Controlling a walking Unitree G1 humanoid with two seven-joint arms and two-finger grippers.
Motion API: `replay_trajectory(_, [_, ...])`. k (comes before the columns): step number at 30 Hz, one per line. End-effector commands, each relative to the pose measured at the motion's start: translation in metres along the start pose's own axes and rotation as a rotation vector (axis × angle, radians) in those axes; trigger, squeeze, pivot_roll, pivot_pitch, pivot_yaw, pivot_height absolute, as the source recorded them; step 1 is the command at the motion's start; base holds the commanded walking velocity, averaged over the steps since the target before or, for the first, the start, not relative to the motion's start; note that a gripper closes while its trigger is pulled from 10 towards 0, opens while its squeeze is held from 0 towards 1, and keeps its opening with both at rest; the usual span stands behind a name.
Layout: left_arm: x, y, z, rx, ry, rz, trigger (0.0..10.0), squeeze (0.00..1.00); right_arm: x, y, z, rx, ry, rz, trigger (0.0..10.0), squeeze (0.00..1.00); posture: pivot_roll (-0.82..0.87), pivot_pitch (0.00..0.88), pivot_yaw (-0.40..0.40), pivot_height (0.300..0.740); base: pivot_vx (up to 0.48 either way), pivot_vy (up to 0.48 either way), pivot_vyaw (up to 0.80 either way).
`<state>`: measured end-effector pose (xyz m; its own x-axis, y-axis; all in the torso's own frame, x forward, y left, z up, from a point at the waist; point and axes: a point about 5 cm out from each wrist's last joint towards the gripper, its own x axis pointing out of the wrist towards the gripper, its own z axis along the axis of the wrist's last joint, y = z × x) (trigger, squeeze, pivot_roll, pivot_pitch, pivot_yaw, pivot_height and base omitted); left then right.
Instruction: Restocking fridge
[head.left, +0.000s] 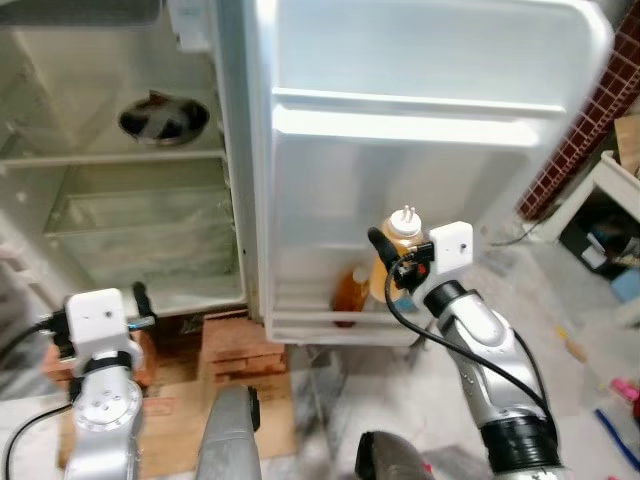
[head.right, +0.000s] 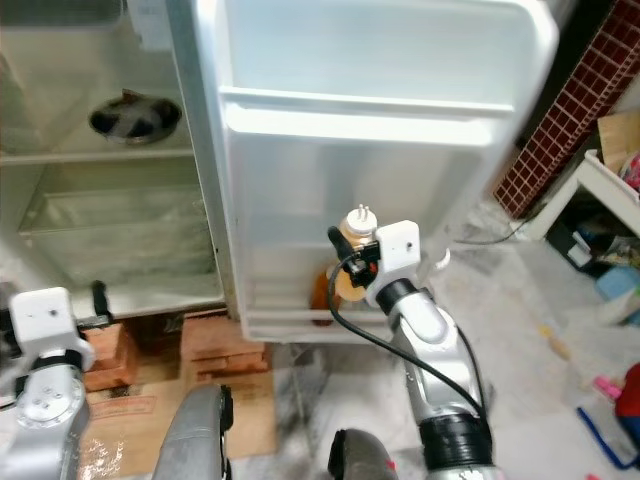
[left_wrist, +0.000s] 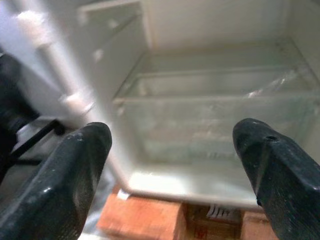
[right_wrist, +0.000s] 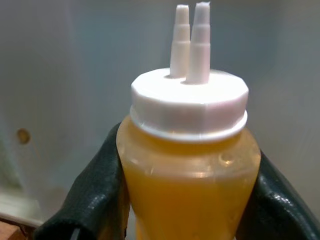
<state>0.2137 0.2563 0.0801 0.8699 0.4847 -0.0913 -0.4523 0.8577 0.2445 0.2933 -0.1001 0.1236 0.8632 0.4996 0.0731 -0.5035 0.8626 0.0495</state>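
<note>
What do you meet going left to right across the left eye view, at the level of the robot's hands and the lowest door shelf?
Left hand → bricks under the fridge → amber bottle on the door shelf → squeeze bottle held by the right hand → white shelf unit.

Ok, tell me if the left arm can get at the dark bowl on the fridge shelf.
Probably yes: the left gripper is open, low before the open fridge, and nothing stands between it and the bowl, though it must rise well above.

Translucent plastic squeeze bottle; glossy white plastic fridge door.
</note>
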Motion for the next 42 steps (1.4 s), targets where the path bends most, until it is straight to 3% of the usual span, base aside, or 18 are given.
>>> replay_trajectory(1, [-0.002,-0.011,0.004,-0.019,-0.009,-0.028,10.0,0.00,-0.009,-0.017,0.002,-0.030,-0.005,-0.060,10.0,0.00,0.11,0.000,-0.085,0.603,0.262,0.000,0.00])
replay_trajectory(17, [-0.002,-0.012,0.000,-0.049,0.020,-0.028,10.0,0.00,-0.011,-0.016,0.001,-0.026,-0.004,-0.043,10.0,0.00,0.12,0.000,-0.086,0.603,0.000,0.000,0.00])
replay_trajectory(34, [-0.002,-0.014,-0.002,-0.057,0.031,-0.053,10.0,0.00,-0.008,-0.014,0.002,-0.020,-0.010,-0.015,10.0,0.00,0.12,0.000,-0.091,0.603,0.000,0.223,0.00])
replay_trajectory(37, [-0.002,-0.015,-0.002,-0.053,0.033,-0.056,10.0,0.00,-0.008,-0.013,0.002,-0.008,-0.008,-0.004,10.0,0.00,0.12,0.000,-0.090,0.603,0.000,0.000,0.00])
replay_trajectory(42, [-0.003,-0.017,-0.003,-0.070,0.037,-0.094,10.0,0.00,-0.010,-0.006,-0.001,0.096,0.015,0.039,10.0,0.00,0.11,0.000,-0.088,0.603,0.000,0.000,0.00])
